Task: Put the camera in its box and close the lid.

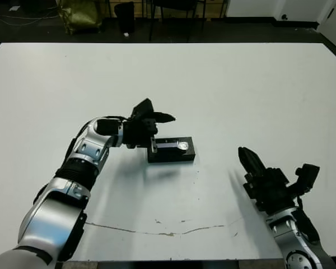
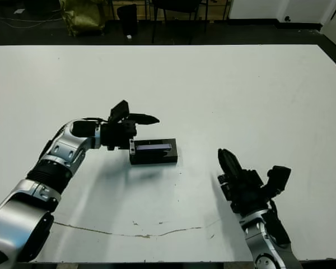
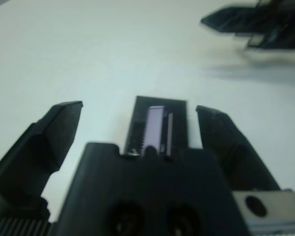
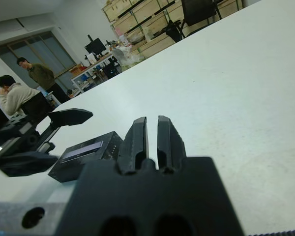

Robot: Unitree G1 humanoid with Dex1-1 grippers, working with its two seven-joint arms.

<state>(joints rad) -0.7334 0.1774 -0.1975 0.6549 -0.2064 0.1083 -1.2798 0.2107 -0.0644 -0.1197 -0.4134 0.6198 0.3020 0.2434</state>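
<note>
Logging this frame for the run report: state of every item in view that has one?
box: on the table, lid on, closed.
lid: seated on the box, pale stripe up.
camera: not visible; presumably inside the box.
left hand: open, empty, at the box's end, fingers either side of it.
right hand: shut, empty, apart from the box.

You're looking at a black box (image 2: 153, 152) wearing a pale lavender stripe on its lid (image 2: 152, 147), on a white table (image 2: 241, 89).
</note>
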